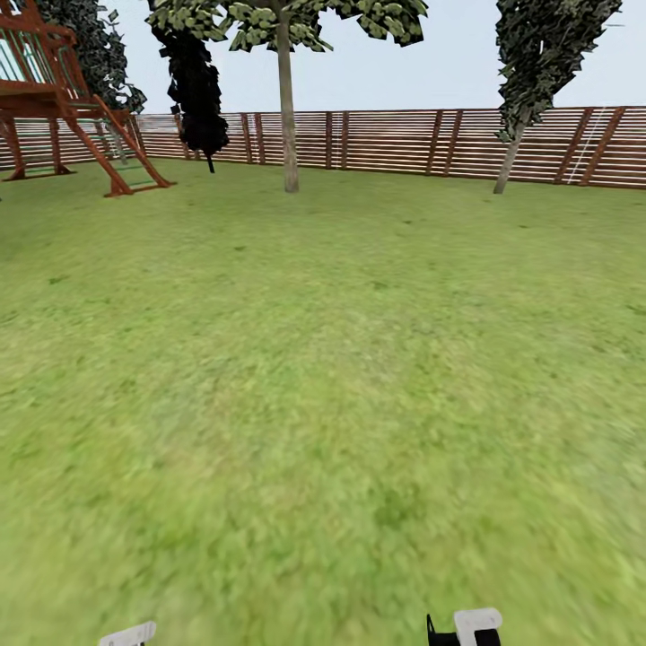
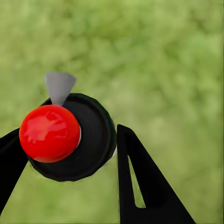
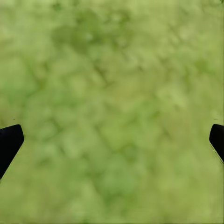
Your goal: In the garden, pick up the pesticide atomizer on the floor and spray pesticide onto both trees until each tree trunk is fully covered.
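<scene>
L gripper [image 2: 70, 154]: clamped on the pesticide atomizer [image 2: 70, 137]; fingers [image 2: 140, 177] pressed either side of the dark body, red top toward the wrist cam, grey nozzle tab sticking out past it. I judged I was carrying it low over grass so it'd be ready to aim once near a trunk.
R gripper [image 3: 112, 140]: fingers wide apart, nothing btwn them, just lawn below. Kept free, prob. since one hand was enough for the bottle.
Lawn [image 1: 323, 377]: open grass ahead, nothing in the way.
Tree trunk, centre [image 1: 287, 117]: pale, bare, upright, well apart from me, in front of the fence [image 1: 404, 144]. No white specks I could make out.
Tree trunk, right [image 1: 510, 157]: leaning, near the fence; far too.
Play frame [image 1: 72, 117]: far L, red-brown.
Stage: pickup done, approach underway; spraying not begun, in my judgement.
</scene>
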Motion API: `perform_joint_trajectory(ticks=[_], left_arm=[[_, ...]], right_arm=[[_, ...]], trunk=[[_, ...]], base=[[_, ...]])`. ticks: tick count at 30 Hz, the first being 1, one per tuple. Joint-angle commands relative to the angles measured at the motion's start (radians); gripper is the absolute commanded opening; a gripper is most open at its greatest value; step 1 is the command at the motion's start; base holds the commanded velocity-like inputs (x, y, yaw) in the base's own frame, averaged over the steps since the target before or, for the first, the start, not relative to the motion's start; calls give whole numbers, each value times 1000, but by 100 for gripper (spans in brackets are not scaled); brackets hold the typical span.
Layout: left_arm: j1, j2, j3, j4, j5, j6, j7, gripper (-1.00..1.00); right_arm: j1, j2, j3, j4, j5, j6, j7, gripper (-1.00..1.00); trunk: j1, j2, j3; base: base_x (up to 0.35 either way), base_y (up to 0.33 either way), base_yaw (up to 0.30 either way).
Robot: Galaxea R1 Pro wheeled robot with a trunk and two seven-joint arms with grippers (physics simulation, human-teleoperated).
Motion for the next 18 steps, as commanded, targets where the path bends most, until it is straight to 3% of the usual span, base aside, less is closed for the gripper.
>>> perform_joint_trajectory(ticks=[1,18], left_arm=[[-1,0,-8,0,7,-3,2,-100],[-1,0,-8,0,7,-3,2,-100]], right_arm=[[0,0,9,0,-8,-2,-3,100],[0,0,9,0,-8,-2,-3,100]], trunk=[[0,0,-1],[0,0,-1]], base=[[339,0,0],[339,0,0]])
